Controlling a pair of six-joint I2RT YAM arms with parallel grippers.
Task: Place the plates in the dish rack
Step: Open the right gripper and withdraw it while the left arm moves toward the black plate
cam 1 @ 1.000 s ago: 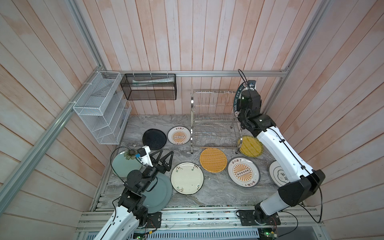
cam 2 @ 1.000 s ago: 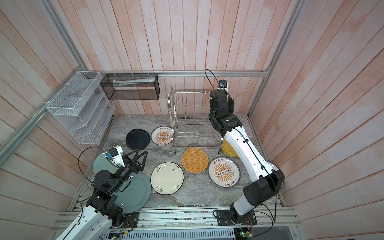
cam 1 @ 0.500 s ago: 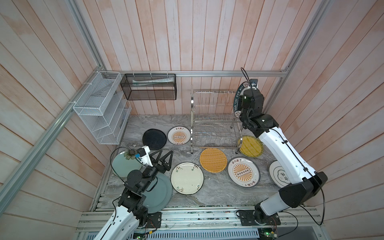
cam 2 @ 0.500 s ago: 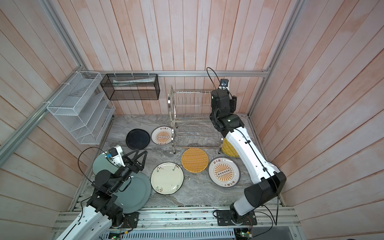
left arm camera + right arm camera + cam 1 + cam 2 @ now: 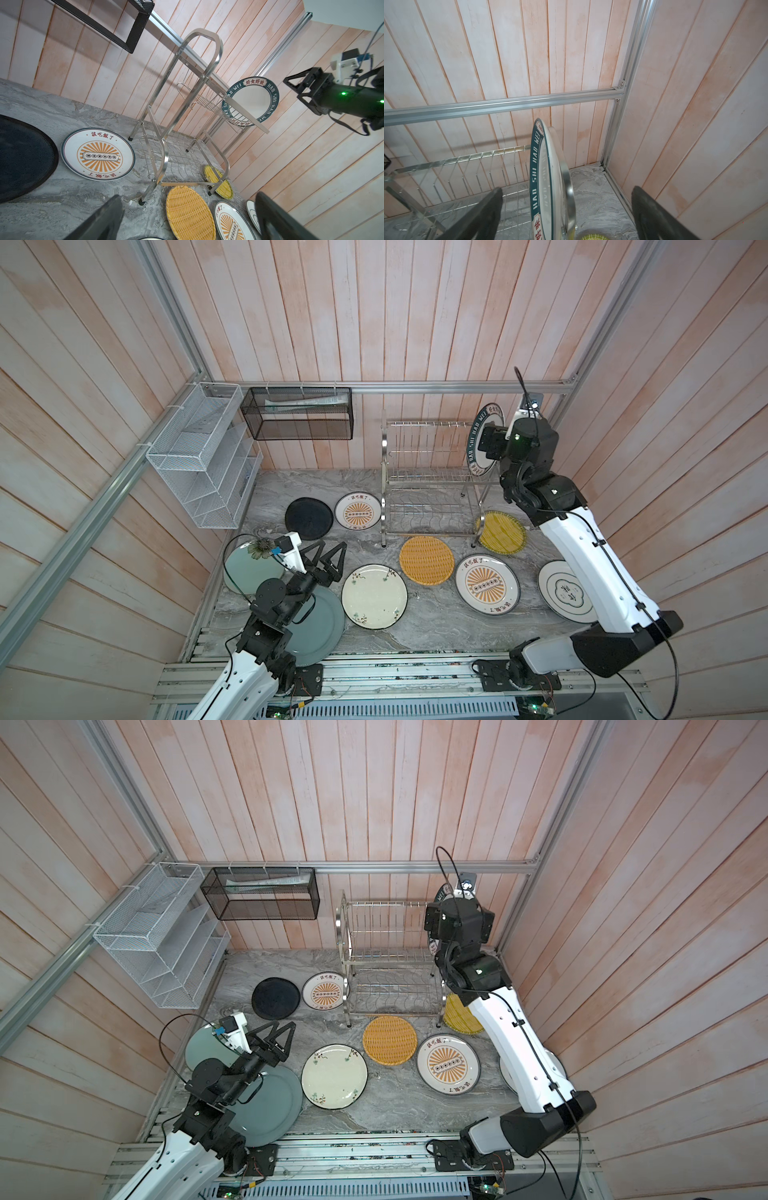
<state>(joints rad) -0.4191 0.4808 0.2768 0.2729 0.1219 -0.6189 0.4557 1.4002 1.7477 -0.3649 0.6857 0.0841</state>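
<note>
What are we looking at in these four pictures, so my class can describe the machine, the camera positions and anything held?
Two robot arms stand at a marble table, each ending in a two-fingered pincer. Two pictures look down from overhead, side by side; the others come from a camera on each wrist. The steel dish rack holds one teal-rimmed plate upright in its upper tier. The right pincer is open, close by that plate, gripping nothing. The left pincer is open and empty. Nine more plates, like the cream floral plate, are on the table.
</note>
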